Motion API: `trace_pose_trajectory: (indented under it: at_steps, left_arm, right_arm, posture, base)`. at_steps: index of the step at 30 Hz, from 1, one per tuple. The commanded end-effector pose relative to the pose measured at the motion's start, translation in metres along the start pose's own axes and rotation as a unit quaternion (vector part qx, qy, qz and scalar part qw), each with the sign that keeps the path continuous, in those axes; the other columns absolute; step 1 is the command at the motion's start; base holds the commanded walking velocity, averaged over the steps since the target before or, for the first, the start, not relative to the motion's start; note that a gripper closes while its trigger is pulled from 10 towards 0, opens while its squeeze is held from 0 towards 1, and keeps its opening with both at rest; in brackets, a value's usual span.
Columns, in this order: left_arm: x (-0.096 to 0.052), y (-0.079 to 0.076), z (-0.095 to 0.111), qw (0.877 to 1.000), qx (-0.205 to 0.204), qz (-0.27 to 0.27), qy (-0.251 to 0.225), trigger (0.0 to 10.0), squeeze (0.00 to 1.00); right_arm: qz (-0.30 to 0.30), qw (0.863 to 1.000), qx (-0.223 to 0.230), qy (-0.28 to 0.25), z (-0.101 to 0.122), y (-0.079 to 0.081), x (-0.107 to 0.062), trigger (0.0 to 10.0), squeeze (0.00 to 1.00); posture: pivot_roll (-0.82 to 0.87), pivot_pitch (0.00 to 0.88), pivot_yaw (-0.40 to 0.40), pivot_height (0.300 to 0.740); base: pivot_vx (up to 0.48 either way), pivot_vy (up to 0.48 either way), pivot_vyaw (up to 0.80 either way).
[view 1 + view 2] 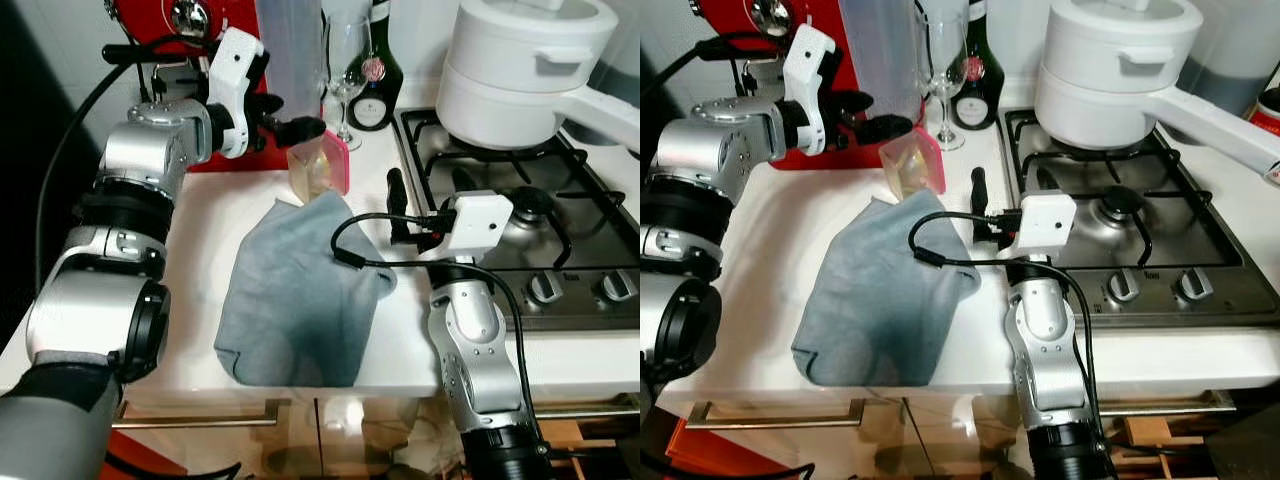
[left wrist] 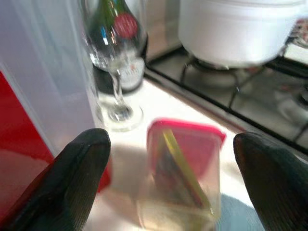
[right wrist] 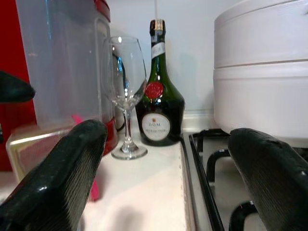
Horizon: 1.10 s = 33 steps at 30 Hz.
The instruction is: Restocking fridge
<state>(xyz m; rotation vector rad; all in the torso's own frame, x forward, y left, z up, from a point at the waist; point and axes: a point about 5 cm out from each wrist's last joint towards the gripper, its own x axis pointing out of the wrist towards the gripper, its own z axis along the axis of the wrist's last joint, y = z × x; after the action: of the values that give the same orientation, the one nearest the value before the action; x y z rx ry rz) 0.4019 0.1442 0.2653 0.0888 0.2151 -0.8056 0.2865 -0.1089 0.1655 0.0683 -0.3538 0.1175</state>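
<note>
Container (image 1: 320, 165), clear tub with a pink lid, sits tipped on its side on my white bench (image 1: 200, 250), just past the far edge of the grey cloth (image 1: 300, 295) and in front of the wine glass (image 1: 345, 70).

Biggest items first: gas hob (image 1: 520, 220) runs along the bench's right side, with a white pot (image 1: 520, 70) on the back burner, handle pointing right. Grey cloth lies crumpled mid-bench. Red appliance (image 1: 855, 75) stands at the back left, with a tall translucent jug (image 1: 290, 50) at its right side. Dark green bottle (image 1: 375, 85) with a red seal stands beside the hob, and the wine glass is just left of it.

My left gripper (image 1: 300, 128) hovers just above and to the left of the container. Its fingers (image 2: 82, 178) are spread wide and hold nothing; in the left wrist view the container sits between them, with clear space on either side.

My right gripper (image 1: 398, 205) hovers at the bench's right edge, along the hob's rim, pointing toward the back wall. Its fingers (image 3: 62, 178) are wide apart too and grip nothing. The right wrist view looks between them at the glass and the bottle.

Black cable (image 1: 360, 245) loops from my right wrist over the cloth's corner.
</note>
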Motion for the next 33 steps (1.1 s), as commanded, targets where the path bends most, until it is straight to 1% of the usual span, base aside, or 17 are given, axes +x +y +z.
trace_pose_trajectory:
  at_steps: [1,3,4,5,6,10,11,16,17,22,24,27,28,32,33]
  left_arm:
    - [-0.004,0.002,0.01,1.0,0.019,-0.007,-0.002,10.0,0.0]
    - [-0.003,0.002,0.011,1.0,0.023,-0.011,-0.001,10.0,0.0]
    - [-0.004,0.002,0.014,0.999,0.027,-0.017,-0.004,10.0,0.0]
    - [-0.004,0.001,0.022,0.999,0.044,-0.021,-0.014,10.0,0.0]
    - [-0.005,0.001,0.025,0.998,0.05,-0.023,-0.018,10.0,0.0]
    - [-0.005,0.0,0.03,0.997,0.067,-0.027,-0.021,10.0,0.0]
    - [-0.005,-0.002,0.033,0.996,0.079,-0.033,-0.023,10.0,0.0]
    - [-0.002,-0.008,0.034,0.994,0.09,-0.058,-0.024,10.0,0.0]
    - [0.001,-0.01,0.032,0.994,0.091,-0.066,-0.018,10.0,0.0]
    - [0.005,-0.012,0.018,0.993,0.084,-0.076,0.013,10.0,0.0]
    - [0.008,-0.013,0.009,0.994,0.071,-0.079,0.029,10.0,0.0]
    - [0.01,-0.014,0.004,0.994,0.065,-0.086,0.036,10.0,0.0]
    - [0.012,-0.016,-0.001,0.993,0.055,-0.093,0.044,10.0,0.0]
    - [0.016,-0.017,-0.013,0.993,0.036,-0.094,0.063,10.0,0.0]
    - [0.019,-0.019,-0.023,0.992,0.02,-0.099,0.076,10.0,0.0]
  right_arm:
    - [0.004,1.0,0.003,-0.001,0.003,0.002,0.0,10.0,0.0]
    - [0.004,1.0,0.003,-0.001,0.004,0.002,0.0,10.0,0.0]
    - [0.004,1.0,0.002,-0.001,0.004,0.001,0.001,10.0,0.0]
    - [0.003,1.0,0.0,-0.002,0.005,0.0,0.002,10.0,0.0]
    - [0.003,1.0,-0.001,-0.002,0.006,0.0,0.002,10.0,0.0]
    - [0.003,1.0,-0.001,-0.002,0.006,0.0,0.002,10.0,0.0]
    - [0.003,1.0,-0.001,-0.002,0.006,0.0,0.002,10.0,0.0]
    - [0.003,1.0,0.0,-0.001,0.005,0.0,0.003,10.0,0.0]
    - [0.004,1.0,0.0,-0.001,0.005,0.001,0.004,10.0,0.0]
    - [0.007,1.0,-0.001,-0.002,0.005,0.0,0.006,10.0,0.0]
    - [0.008,1.0,-0.001,-0.003,0.006,0.0,0.007,10.0,0.0]
    - [0.009,1.0,-0.001,-0.004,0.006,0.0,0.007,10.0,0.0]
    - [0.011,1.0,0.0,-0.005,0.006,0.001,0.008,10.0,0.0]
    - [0.012,1.0,0.0,-0.006,0.007,0.001,0.009,10.0,0.0]
    - [0.013,1.0,0.0,-0.007,0.007,0.001,0.009,10.0,0.0]
  posture:
    - [-0.14,0.0,0.093,0.74]
    - [-0.15,0.0,0.093,0.74]
    - [-0.15,0.0,0.093,0.74]
    - [-0.15,0.0,0.093,0.74]
    - [-0.15,0.0,0.093,0.74]
    - [-0.15,0.0,0.092,0.74]
    - [-0.15,0.0,0.092,0.74]
    - [-0.15,0.0,0.085,0.74]
    - [-0.15,0.0,0.082,0.74]
    - [-0.14,0.0,0.078,0.74]
    - [-0.14,0.0,0.074,0.74]
    - [-0.15,0.0,0.073,0.74]
    - [-0.15,0.0,0.073,0.74]
    - [-0.15,0.0,0.071,0.74]
    - [-0.14,0.0,0.068,0.74]
  base:
    - [0.0,0.0,0.0]
    - [0.0,0.0,0.0]
    - [0.0,0.0,0.0]
    - [0.0,0.0,0.0]
    - [0.0,0.0,0.0]
    - [0.0,0.0,0.0]
    - [0.0,0.0,0.0]
    - [0.0,0.0,0.0]
    - [0.0,0.0,0.0]
    - [0.0,0.0,0.0]
    - [0.0,0.0,0.0]
    - [0.0,0.0,0.0]
    - [0.0,0.0,0.0]
    - [0.0,0.0,0.0]
    - [0.0,0.0,0.0]
